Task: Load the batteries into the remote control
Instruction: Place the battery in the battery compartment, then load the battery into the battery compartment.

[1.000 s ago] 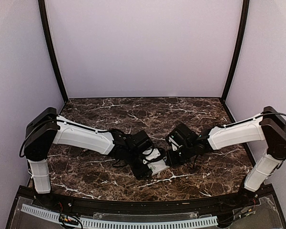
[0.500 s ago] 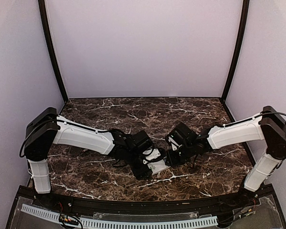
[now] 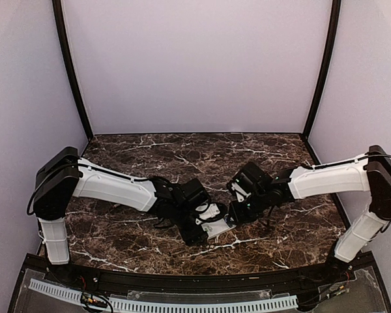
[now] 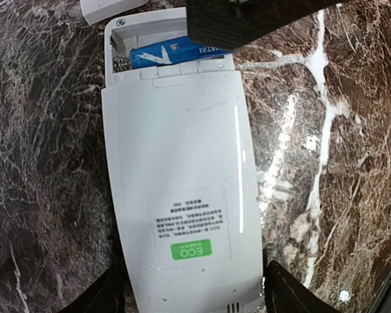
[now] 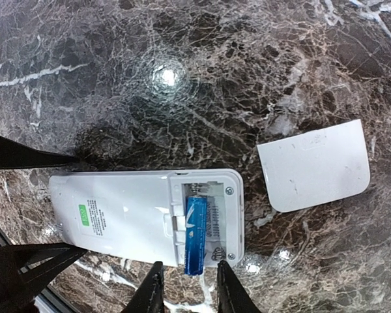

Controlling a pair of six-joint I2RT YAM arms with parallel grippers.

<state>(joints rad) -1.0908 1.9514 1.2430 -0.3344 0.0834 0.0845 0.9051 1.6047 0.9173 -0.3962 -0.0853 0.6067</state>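
Seemingly half-seated, the blue battery (image 5: pixel 195 235) lies in the open bay of the remote control (image 5: pixel 117 218), lower middle of the right wrist view, overhanging the rim. The right gripper (image 5: pixel 188 290) straddles it, fingers apart; the left gripper (image 4: pixel 192 293) clamps the remote. A skewed push could let the spring (image 5: pixel 213 218) flick it out.

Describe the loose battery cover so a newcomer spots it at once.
Find the white remote lying face down on the dark marble table. Just beyond its open battery end lies the cover, apart from it: a small white plate, no green sticker.
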